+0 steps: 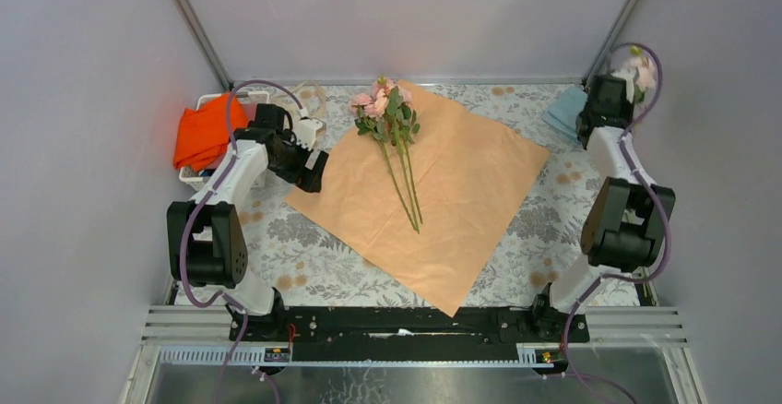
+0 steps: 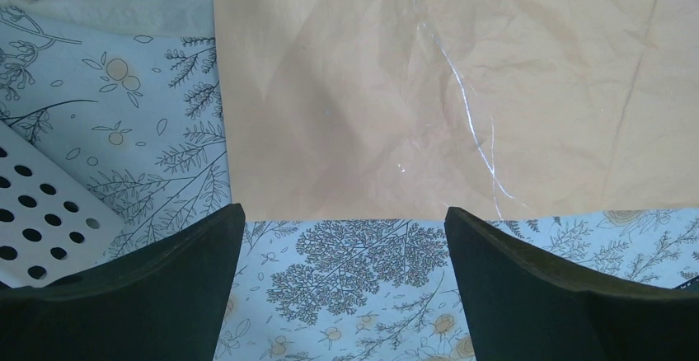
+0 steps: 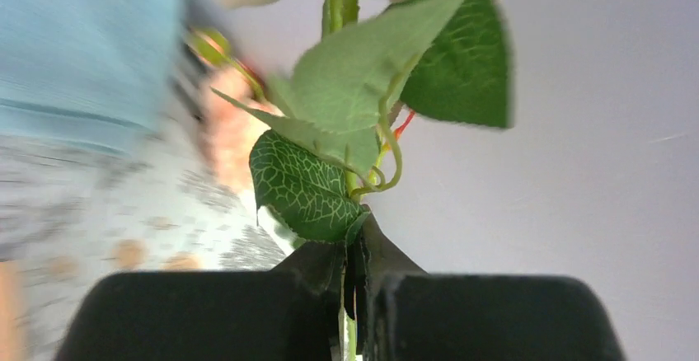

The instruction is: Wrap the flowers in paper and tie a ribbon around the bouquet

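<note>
**Right gripper (image 3: 354, 291) clamped on one stem, left gripper (image 2: 344, 221) released**

I see my right fingers pinched tight on the green stem of a single flower (image 3: 330, 130), held up at the far right corner near the light blue cloth (image 1: 562, 109). My left jaws are spread wide, hovering at the left corner of the paper (image 1: 461, 192). The sheet lies flat, peach face up, on the floral tablecloth (image 1: 304, 256). The other flowers (image 1: 387, 118) lie on its far part, blooms toward the back wall.

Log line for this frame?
left gripper open by paper corner | right gripper shut on flower stem | flowers lying on paper
</note>
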`<state>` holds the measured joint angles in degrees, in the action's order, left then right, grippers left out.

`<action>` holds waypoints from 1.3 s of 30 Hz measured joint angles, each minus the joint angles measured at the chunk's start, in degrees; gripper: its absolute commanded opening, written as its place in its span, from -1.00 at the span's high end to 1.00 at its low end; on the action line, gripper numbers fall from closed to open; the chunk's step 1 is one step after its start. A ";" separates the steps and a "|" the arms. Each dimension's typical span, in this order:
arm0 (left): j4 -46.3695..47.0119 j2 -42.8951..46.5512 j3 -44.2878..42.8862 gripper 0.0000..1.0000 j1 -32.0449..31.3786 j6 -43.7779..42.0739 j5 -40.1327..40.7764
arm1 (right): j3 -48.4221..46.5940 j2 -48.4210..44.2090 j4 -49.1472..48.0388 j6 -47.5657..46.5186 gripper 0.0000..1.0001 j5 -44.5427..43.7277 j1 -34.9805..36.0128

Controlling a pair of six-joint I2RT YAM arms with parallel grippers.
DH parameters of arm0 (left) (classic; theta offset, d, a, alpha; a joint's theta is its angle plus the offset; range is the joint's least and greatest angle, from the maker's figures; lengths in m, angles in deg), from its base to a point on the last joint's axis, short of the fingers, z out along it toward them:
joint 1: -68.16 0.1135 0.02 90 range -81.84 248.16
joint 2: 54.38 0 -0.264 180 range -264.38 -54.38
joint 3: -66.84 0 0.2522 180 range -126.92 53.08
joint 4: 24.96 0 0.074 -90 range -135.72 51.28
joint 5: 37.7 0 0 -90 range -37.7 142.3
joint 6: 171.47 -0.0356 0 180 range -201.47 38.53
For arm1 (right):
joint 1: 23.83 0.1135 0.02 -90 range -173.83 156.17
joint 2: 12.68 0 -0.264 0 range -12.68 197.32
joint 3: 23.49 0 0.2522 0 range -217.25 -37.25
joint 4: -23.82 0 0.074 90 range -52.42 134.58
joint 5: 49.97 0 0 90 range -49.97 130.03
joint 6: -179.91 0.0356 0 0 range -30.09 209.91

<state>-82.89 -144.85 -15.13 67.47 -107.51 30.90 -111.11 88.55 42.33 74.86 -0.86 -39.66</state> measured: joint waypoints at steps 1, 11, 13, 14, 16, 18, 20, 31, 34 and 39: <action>-0.02 -0.02 -0.13 -0.97 0.00 0.00 0.00 | -1.22 -2.67 0.66 -0.52 1.00 0.09 2.23; -1.84 -0.52 -7.04 -0.97 0.00 -0.68 -1.55 | -19.12 -9.92 11.37 8.92 1.00 43.52 23.87; -2.01 -0.52 -8.70 -0.98 0.00 -0.63 -3.06 | -16.06 -10.49 6.12 17.16 1.00 56.41 25.73; -1.99 -0.52 -9.14 -0.98 0.00 -0.61 -3.63 | -14.64 -9.94 3.41 20.98 1.00 60.96 26.86; -2.03 -0.52 -9.70 -0.97 0.00 -0.31 -4.68 | -14.53 -6.05 0.00 26.47 1.00 66.95 30.18; -2.12 -0.52 -9.73 -0.97 0.00 0.20 -5.09 | -17.51 0.24 0.66 28.24 1.00 69.09 34.10; -2.19 -0.55 -9.70 -0.97 0.00 0.66 -5.11 | -23.43 9.03 3.72 28.44 1.00 68.96 38.42; -2.14 -0.13 -6.38 -0.98 0.00 0.85 -5.16 | -43.63 32.87 23.08 24.74 -0.57 59.41 42.71; -2.14 -0.13 -6.32 -0.97 0.00 0.83 -5.16 | -47.60 32.65 27.15 20.70 -0.60 57.70 41.66; -2.08 -0.13 -6.08 -0.97 0.00 0.83 -5.16 | -38.34 21.75 27.10 16.79 -0.54 55.36 36.37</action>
<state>-84.96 -144.98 -21.21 67.47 -106.68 25.74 -149.45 110.29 69.43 91.65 54.51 -3.29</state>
